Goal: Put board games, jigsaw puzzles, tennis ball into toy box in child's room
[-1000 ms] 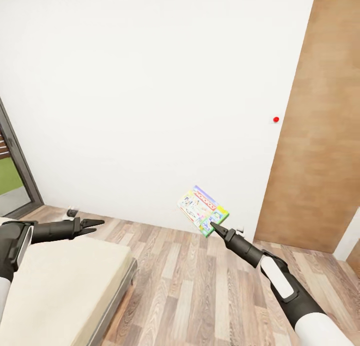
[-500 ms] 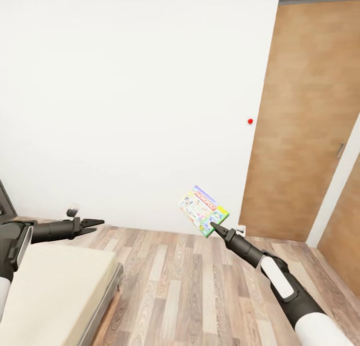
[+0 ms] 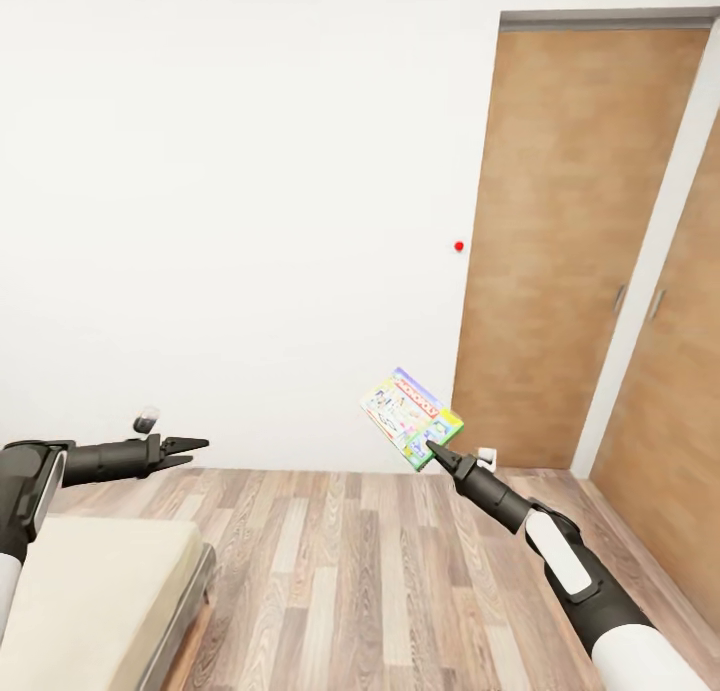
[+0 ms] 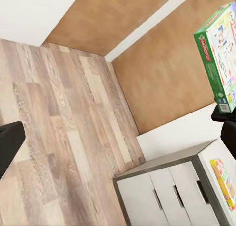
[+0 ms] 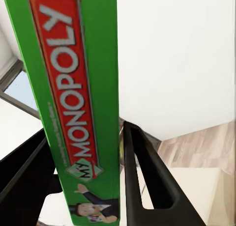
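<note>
The head view shows the right hand [image 3: 432, 451] raised ahead of the robot at the end of an arm stretched forward and up, clamped on the lower corner of a board game [image 3: 412, 418]. The box stands tilted in the air in front of the white wall [image 3: 230, 221], beside a wooden door [image 3: 560, 231], well above the plank floor [image 3: 380, 581].

The right wrist view adds what the head view cannot give: the green edge of the board game [image 5: 78, 103] with its red "MY MONOPOLY" logo, gripped between two black fingers [image 5: 142, 182], one on each flat face of the box.

The left wrist view looks across at the same board game [image 4: 219, 54] from the side, with its green border and white printed cover, the dark tip of the right hand [image 4: 225, 115] just under it. Below it stands a grey cabinet [image 4: 167, 191] with three drawer fronts, and a colourful flat item [image 4: 225, 182] lies on its white top; what it is cannot be told.

The left hand [image 3: 195, 451] is held out level, pointing toward the wall, its fingers a little apart and holding nothing. Under the left arm lies a corner of the bed [image 3: 100, 591], cream mattress on a grey frame, with nothing on the part that shows.
</note>
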